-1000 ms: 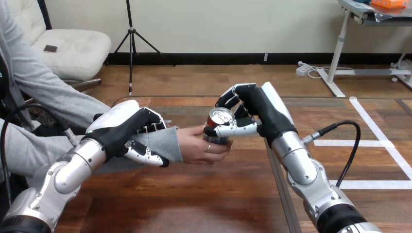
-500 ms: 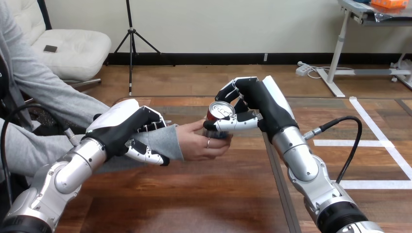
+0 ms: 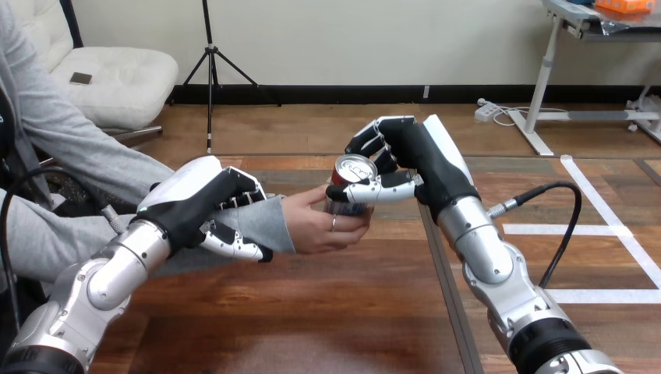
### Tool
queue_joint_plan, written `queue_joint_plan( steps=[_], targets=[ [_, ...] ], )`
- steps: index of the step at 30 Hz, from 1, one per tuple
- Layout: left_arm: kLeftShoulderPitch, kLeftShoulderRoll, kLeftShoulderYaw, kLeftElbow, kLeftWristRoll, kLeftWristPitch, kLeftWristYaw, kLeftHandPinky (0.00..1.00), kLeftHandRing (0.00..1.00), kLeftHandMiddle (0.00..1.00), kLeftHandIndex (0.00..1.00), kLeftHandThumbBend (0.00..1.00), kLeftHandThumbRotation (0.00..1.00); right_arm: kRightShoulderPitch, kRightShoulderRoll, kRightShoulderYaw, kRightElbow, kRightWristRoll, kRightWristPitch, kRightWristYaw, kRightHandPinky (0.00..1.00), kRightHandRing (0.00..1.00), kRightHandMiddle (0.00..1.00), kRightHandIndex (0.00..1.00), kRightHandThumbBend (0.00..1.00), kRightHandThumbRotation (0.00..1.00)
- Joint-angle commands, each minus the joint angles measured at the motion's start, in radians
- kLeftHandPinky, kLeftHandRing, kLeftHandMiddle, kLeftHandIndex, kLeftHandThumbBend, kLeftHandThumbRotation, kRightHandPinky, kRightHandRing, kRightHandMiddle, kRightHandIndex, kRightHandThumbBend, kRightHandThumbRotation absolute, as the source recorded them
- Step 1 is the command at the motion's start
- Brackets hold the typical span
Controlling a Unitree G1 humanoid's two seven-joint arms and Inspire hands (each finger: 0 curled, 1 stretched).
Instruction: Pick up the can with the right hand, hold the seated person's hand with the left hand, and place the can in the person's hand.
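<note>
Now: silver-topped metal can (image 3: 352,185) sits in person's hand (image 3: 316,227).
Right hand (image 3: 417,167) fingers clamp can; left hand (image 3: 195,204) fingers clasp wrist (image 3: 270,224); next move: release.

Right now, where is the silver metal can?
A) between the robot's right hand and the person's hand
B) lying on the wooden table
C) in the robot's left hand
A: the right hand curls round the silver metal can while the person's hand touches its lower part.

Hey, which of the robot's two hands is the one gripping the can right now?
The right hand, fingers and thumb curled round the can, which the person's hand also touches. The left hand is instead curled round the person's wrist.
</note>
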Motion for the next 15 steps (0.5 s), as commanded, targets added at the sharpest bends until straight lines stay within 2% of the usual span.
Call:
queue_joint_plan(
  steps=[1, 4, 6, 9, 15],
  targets=[
    [-0.078, -0.075, 0.041, -0.111, -0.085, -0.009, 0.012, 0.34, 0.40, 0.47, 0.51, 0.68, 0.00, -0.146, 0.017, -0.004, -0.097, 0.036, -0.009, 0.040, 0.38, 0.43, 0.47, 0.50, 0.90, 0.09],
    [-0.070, -0.074, 0.042, -0.124, -0.096, 0.003, 0.004, 0.38, 0.45, 0.52, 0.56, 0.73, 0.05, -0.144, 0.012, 0.000, -0.102, 0.034, 0.000, 0.050, 0.41, 0.47, 0.50, 0.53, 0.93, 0.19],
    [-0.065, -0.073, 0.042, -0.135, -0.101, 0.013, 0.000, 0.43, 0.51, 0.57, 0.60, 0.77, 0.12, -0.142, 0.007, 0.004, -0.106, 0.029, 0.006, 0.053, 0.45, 0.51, 0.54, 0.57, 0.96, 0.31],
    [-0.060, -0.068, 0.037, -0.144, -0.097, 0.018, 0.005, 0.47, 0.56, 0.61, 0.64, 0.79, 0.19, -0.139, 0.004, 0.006, -0.111, 0.029, 0.011, 0.061, 0.49, 0.55, 0.58, 0.60, 0.98, 0.42],
    [-0.051, -0.056, 0.028, -0.164, -0.056, 0.028, 0.032, 0.53, 0.65, 0.70, 0.71, 0.82, 0.34, -0.132, 0.001, 0.002, -0.121, 0.036, 0.025, 0.082, 0.55, 0.62, 0.65, 0.68, 1.00, 0.61]
  ],
)
